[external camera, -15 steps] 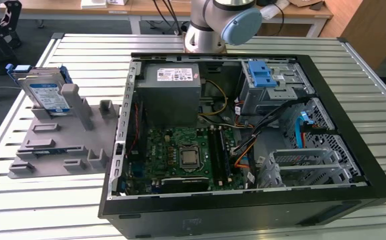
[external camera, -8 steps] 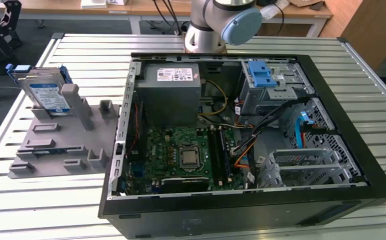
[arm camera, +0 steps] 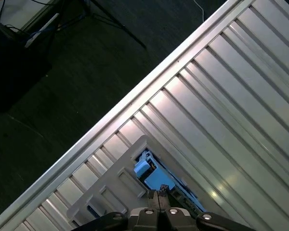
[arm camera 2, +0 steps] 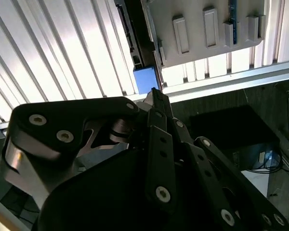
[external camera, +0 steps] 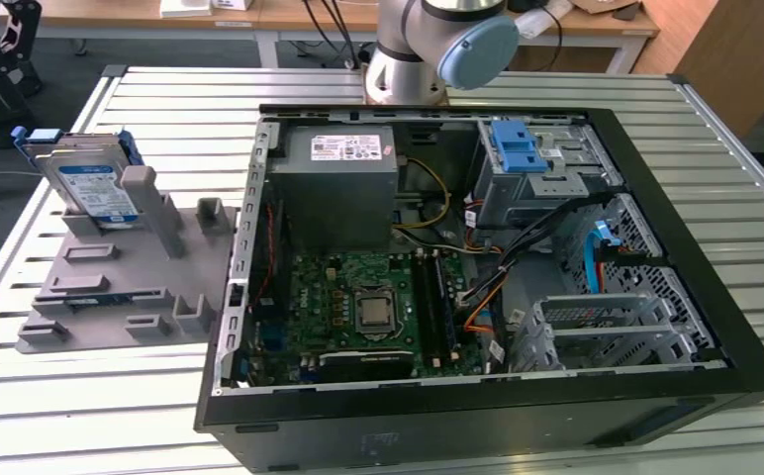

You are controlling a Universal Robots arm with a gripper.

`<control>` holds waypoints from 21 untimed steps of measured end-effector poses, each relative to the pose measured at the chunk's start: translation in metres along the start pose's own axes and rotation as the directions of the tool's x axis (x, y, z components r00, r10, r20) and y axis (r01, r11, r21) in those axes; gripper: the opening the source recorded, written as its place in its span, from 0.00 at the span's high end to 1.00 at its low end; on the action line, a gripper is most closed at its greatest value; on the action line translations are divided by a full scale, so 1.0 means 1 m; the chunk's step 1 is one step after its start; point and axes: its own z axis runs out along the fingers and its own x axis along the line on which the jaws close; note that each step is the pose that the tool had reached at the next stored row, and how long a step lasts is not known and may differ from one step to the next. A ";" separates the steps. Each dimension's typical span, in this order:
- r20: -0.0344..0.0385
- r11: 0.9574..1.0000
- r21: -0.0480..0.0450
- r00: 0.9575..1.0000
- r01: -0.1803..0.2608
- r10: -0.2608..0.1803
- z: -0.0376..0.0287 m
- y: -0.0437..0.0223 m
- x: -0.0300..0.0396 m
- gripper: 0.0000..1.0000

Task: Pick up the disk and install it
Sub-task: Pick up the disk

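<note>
The disk [external camera: 92,183] stands on edge in a slot at the far end of a grey holder block [external camera: 105,287], at the exterior view's left. It is a silver drive with a white-and-blue label in a blue carrier. In the first wrist view my gripper [arm camera: 157,195] hangs well above the disk [arm camera: 156,178], its two fingertips pressed together with nothing between them. In the second wrist view the gripper [arm camera 2: 156,96] points at a blue corner of the disk's carrier [arm camera 2: 145,79] beside the holder block [arm camera 2: 202,24]. Gripper and disk are apart.
An open computer case [external camera: 699,257] lies on the slatted metal table [external camera: 157,89], right of the holder. Inside are a grey power supply [external camera: 342,178], a motherboard [external camera: 355,307], a drive bay with a blue latch [external camera: 521,148] and a metal cage [external camera: 607,327]. The arm's base [external camera: 409,59] stands behind the case.
</note>
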 end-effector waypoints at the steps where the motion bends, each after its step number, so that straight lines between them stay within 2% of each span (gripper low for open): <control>1: 0.000 1.000 0.000 1.000 0.008 -0.008 0.0000 0.0000 0.0000 0.89; 11: -0.004 0.996 -0.001 0.996 0.085 -0.085 0.0000 0.0000 0.0000 0.89; 21: -0.007 0.988 -0.001 0.988 0.156 -0.156 0.0001 0.0000 0.0000 0.89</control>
